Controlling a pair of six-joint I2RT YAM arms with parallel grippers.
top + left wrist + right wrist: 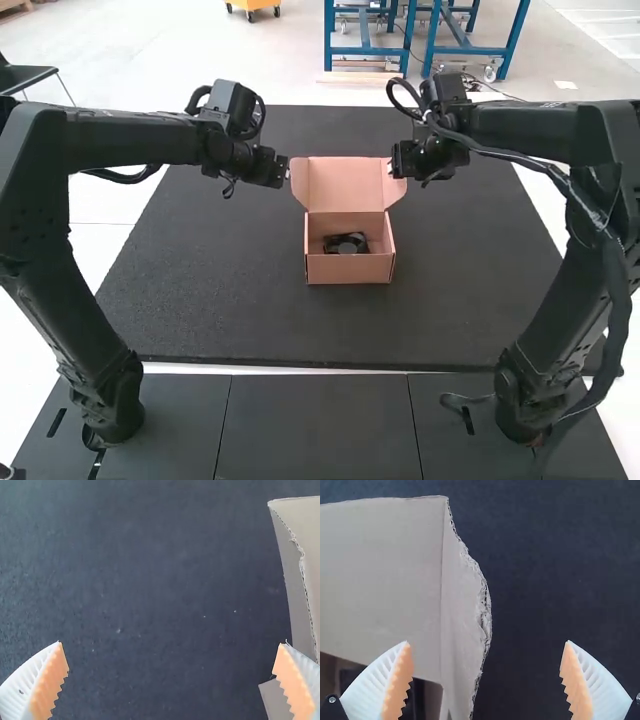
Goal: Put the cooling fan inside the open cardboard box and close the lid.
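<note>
- The cooling fan (346, 243) is seen lying inside the open cardboard box (349, 266), which is set on the black mat (200, 290).
- The lid (347, 183) is raised at the box's far side.
- The left gripper (284, 171) is held wide apart just beside the lid's left edge.
- The right gripper (399, 160) is spread wide, with the lid's torn right edge between its fingers.

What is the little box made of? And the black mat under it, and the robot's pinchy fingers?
The box looks like plain brown cardboard, matte, with rough fuzzy edges on its lid flap. The mat seems dark rubber or foam, going by its grainy, speckled surface. The fingers look like white ribbed plastic with orange toothed pads, maybe rubbery.
</note>
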